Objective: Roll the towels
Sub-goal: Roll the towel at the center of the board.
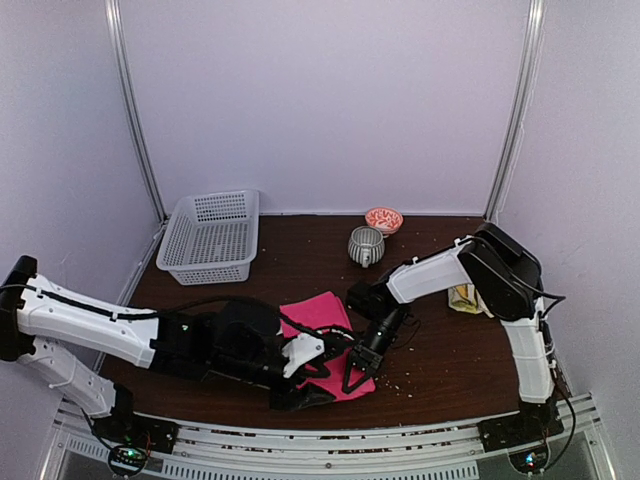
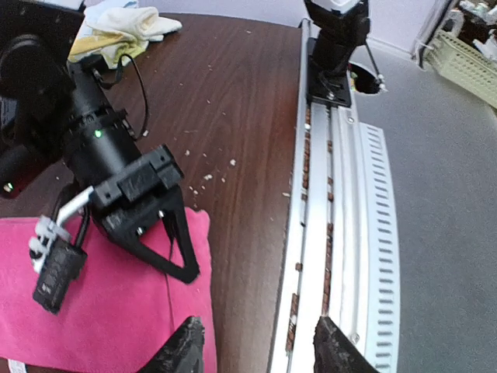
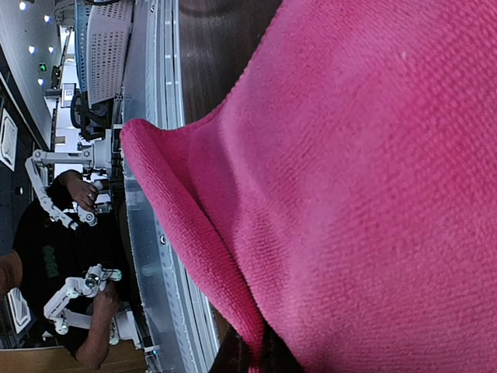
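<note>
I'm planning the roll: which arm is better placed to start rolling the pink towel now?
Right, probably. The right gripper is shut on the lifted near edge of the pink towel, while the left gripper stands open at that edge, holding nothing.

No legible text, label, brand or number on anything visible.

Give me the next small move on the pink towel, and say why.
Probably slide the open left gripper onto the near edge of the pink towel and pinch it. The right gripper is shut on a raised fold of the towel, while the left holds nothing; an even roll likely needs both ends.
</note>
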